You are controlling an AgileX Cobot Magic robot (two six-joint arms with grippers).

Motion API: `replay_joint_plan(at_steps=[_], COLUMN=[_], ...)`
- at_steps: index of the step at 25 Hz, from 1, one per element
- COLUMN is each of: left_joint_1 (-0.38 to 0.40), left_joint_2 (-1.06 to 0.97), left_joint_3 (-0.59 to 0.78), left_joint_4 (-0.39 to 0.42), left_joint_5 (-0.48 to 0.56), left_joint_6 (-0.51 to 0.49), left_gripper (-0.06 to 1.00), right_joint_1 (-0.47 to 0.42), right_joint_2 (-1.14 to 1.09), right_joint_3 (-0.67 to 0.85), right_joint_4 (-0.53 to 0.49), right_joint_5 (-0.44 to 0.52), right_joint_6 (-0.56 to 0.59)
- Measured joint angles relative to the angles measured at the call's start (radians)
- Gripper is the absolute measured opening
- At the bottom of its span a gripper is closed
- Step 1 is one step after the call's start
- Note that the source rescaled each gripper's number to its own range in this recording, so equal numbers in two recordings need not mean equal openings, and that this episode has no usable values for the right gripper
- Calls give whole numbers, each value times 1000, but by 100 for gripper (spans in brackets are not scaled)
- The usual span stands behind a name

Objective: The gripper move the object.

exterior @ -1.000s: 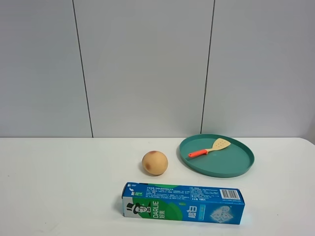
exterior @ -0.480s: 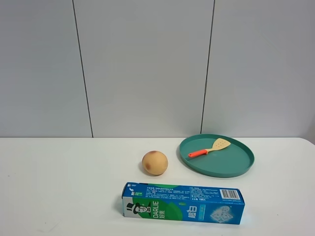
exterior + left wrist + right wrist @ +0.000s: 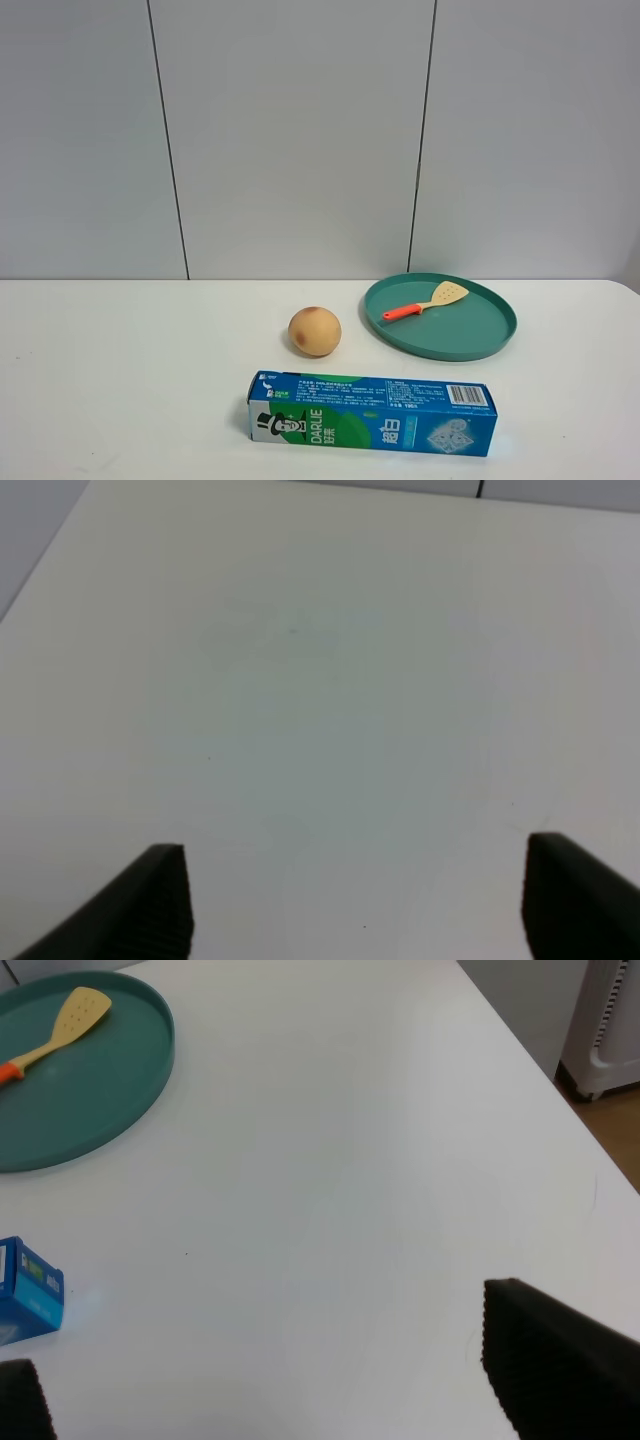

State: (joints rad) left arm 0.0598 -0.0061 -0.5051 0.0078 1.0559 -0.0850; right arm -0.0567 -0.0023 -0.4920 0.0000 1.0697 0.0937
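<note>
The toy spatula, with a pale yellow slotted blade and a red-orange handle, lies in the teal plate at the right of the table. It also shows in the right wrist view. My right gripper is open over bare table, well apart from the plate. My left gripper is open over bare white table; no object is near it. Neither gripper shows in the high view.
A round peach sits left of the plate. A blue-green toothpaste box lies along the front, its end in the right wrist view. The table's right edge is near; a white appliance stands beyond it.
</note>
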Motion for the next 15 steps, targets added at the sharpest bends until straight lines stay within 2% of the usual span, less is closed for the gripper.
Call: replay_joint_plan(at_steps=[15], left_joint_1=[0], left_joint_2=[0], left_joint_3=[0], left_joint_4=[0], left_joint_5=[-1], left_joint_6=[0], left_gripper=[90], right_joint_1=[0], right_joint_2=[0], right_joint_3=[0], right_joint_4=[0], right_joint_5=[0], right_joint_6=[0])
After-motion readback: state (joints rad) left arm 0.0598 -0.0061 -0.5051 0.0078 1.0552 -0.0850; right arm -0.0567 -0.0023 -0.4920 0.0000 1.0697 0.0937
